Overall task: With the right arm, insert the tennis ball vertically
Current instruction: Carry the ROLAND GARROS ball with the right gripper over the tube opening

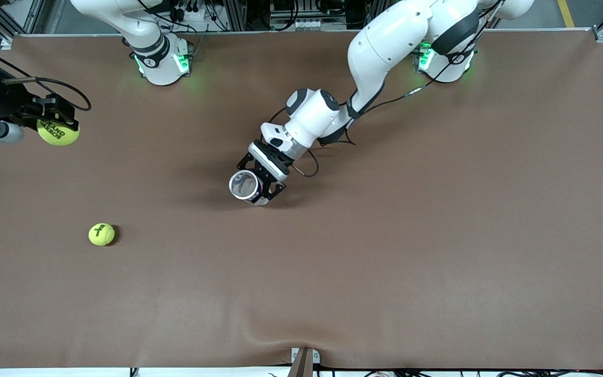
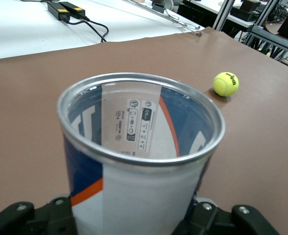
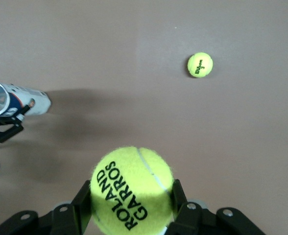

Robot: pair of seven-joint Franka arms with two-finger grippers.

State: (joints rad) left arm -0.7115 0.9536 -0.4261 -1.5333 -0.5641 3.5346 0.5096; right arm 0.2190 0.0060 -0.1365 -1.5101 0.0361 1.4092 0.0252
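My right gripper (image 1: 56,127) is shut on a yellow tennis ball (image 1: 58,133) printed ROLAND GARROS and holds it up over the table's edge at the right arm's end; the ball is at the bottom middle of the right wrist view (image 3: 132,191). My left gripper (image 1: 262,183) is shut on an open-topped tennis ball can (image 1: 244,186) with a metal rim, over the middle of the table, mouth tipped toward the front camera. In the left wrist view the can (image 2: 139,161) is empty, white with blue and orange. The can also shows in the right wrist view (image 3: 16,99).
A second yellow tennis ball (image 1: 102,234) lies on the brown table (image 1: 385,251), nearer the front camera than the held ball; it shows in the left wrist view (image 2: 226,84) and the right wrist view (image 3: 200,64). The arms' bases stand along the back edge.
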